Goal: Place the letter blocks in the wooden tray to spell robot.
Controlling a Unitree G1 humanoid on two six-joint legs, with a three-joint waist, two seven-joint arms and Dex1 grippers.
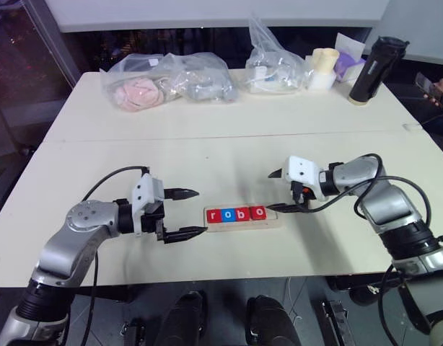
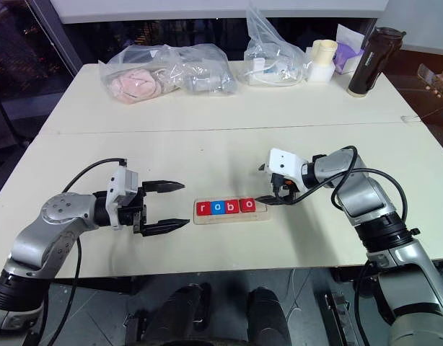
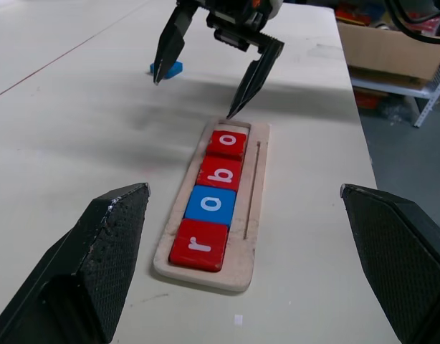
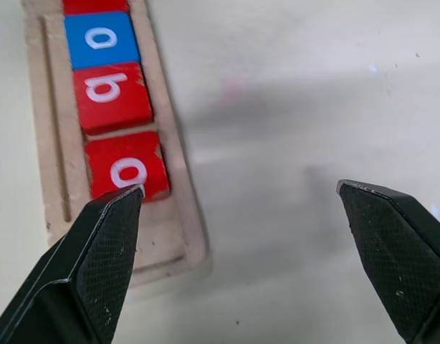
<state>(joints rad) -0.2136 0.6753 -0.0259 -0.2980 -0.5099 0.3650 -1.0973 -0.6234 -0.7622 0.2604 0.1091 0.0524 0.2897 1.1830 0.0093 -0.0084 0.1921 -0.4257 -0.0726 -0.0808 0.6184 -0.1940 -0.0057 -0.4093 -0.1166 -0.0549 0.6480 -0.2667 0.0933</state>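
Four letter blocks (image 1: 237,214) seated in wooden tray (image 1: 273,221): r-o-b-o. Last slot bare; blue block (image 3: 166,69) waits on bench (image 1: 207,130). Both tools, left tool (image 1: 184,213) and right tool (image 1: 276,190), spread, holding nothing.

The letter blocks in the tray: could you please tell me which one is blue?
It is the first o, second in the wooden tray, between the red r and the red b. The last o is red too.

Both arms are showing silver-grey rounded shells with black joints; black cables are looping from the forearms to white wrist housings. The left gripper (image 1: 187,214) and right gripper (image 1: 275,192) are ending in black, tapered, textured fingers.
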